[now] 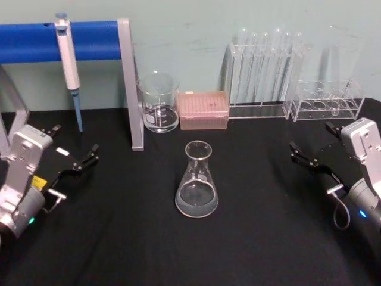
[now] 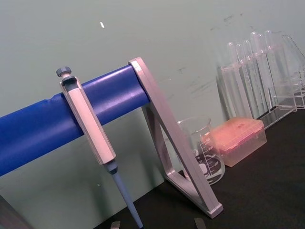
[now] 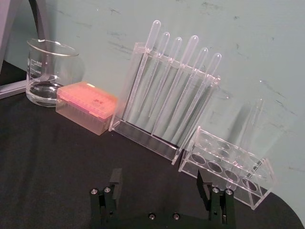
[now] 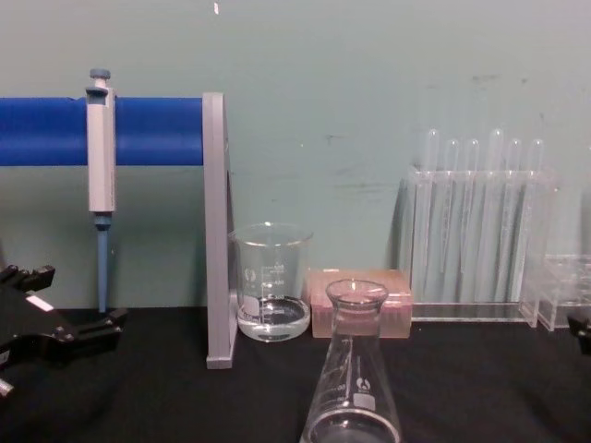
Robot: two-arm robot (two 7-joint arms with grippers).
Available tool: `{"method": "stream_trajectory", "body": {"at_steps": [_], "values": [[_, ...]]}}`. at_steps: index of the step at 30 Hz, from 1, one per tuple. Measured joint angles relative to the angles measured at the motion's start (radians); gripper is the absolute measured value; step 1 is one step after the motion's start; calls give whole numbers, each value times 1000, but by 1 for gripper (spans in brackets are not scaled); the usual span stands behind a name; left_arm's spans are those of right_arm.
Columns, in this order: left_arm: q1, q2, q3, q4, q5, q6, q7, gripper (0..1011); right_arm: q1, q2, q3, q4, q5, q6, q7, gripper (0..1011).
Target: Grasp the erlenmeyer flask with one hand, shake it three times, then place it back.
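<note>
While nothing grips it, the erlenmeyer flask (image 1: 196, 187) stands upright on the black table (image 1: 119, 250) in the head view, with the left gripper (image 1: 76, 140) and right gripper (image 1: 309, 136) both spread, well apart on either side. The right wrist view shows its fingers (image 3: 114, 181) wide open. From the chest view the flask looks like thin, smooth glass (slippery, breakable, light), so I'd pinch it gently at the neck below the flared rim.

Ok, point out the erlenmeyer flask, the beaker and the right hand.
erlenmeyer flask (image 1: 196, 186): head view, conical body.
beaker (image 1: 158, 104): head view, glass wall.
right hand (image 3: 157, 177): right wrist view, midway between its open fingertips.
</note>
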Motion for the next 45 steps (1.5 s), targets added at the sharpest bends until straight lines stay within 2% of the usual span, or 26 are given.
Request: {"method": "stream_trajectory", "body": {"at_steps": [31, 36, 45], "values": [[0, 0, 0, 0, 0, 0, 0, 1001, -1, -1, 3, 0, 0, 0, 4, 1002], [0, 0, 0, 0, 0, 0, 0, 1001, -6, -5, 15, -1, 14, -5, 43, 1002], [0, 0, 0, 0, 0, 0, 0, 1001, -31, 1, 38, -37, 87, -3, 174, 1002]]}}
